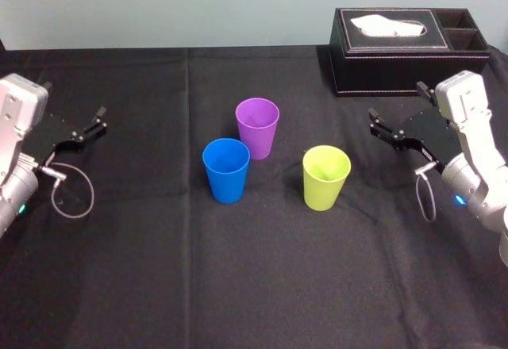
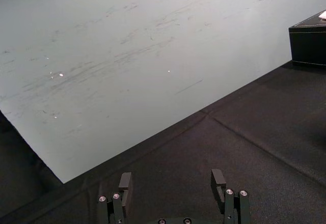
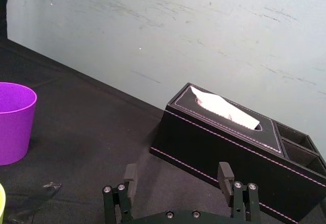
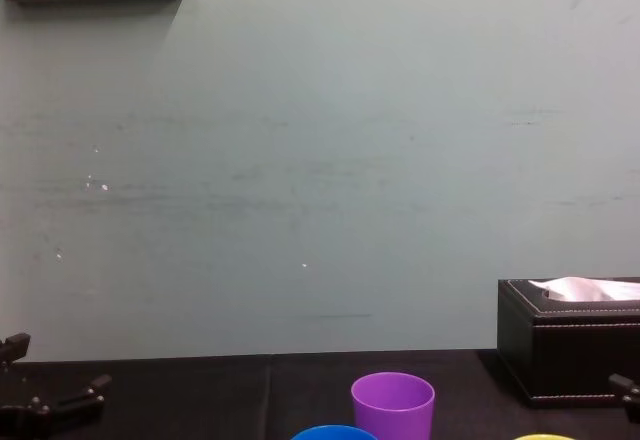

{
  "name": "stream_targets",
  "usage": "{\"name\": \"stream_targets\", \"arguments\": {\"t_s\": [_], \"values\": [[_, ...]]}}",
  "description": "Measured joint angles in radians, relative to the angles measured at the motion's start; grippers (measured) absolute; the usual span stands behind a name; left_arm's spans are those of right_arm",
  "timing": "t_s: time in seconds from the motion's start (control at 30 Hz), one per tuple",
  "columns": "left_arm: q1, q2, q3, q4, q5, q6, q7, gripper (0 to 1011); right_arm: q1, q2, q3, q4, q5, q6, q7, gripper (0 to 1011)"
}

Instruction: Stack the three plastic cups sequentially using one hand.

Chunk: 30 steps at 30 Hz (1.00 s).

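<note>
Both jaws spread, empty: right gripper (image 1: 375,124) at 3 o'clock of the group, left gripper (image 1: 97,120) at 9. Step: first pick, nothing nested. Three cups, one per colour: purple (image 1: 257,127) at 12, blue (image 1: 226,170) at 8 (maybe touching purple), green (image 1: 325,177) at 4. Next, my call: right takes green's rim, it's nearest.

No readable text, labels or numbers anywhere.

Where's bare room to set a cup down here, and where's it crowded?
Free: cloth nearside of blue cup and yellow-green cup, and between left end effector and blue cup. Crowded: around the purple cup; near tissue box.
</note>
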Motion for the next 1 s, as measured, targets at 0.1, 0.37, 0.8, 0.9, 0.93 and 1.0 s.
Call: {"name": "stream_targets", "arguments": {"t_s": [0.1,0.37,0.8,0.9,0.93,1.0], "values": [[0.0,0.0,0.0,0.0,0.0,0.0,0.0,1010,0.0,0.0,0.0,0.0,0.0,0.0,0.0,1003],[0.0,0.0,0.0,0.0,0.0,0.0,0.0,1010,0.0,0.0,0.0,0.0,0.0,0.0,0.0,1003],[0.0,0.0,0.0,0.0,0.0,0.0,0.0,1010,0.0,0.0,0.0,0.0,0.0,0.0,0.0,1003],[0.0,0.0,0.0,0.0,0.0,0.0,0.0,1010,0.0,0.0,0.0,0.0,0.0,0.0,0.0,1003],[0.0,0.0,0.0,0.0,0.0,0.0,0.0,1010,0.0,0.0,0.0,0.0,0.0,0.0,0.0,1003],[0.0,0.0,0.0,0.0,0.0,0.0,0.0,1010,0.0,0.0,0.0,0.0,0.0,0.0,0.0,1003]]}}
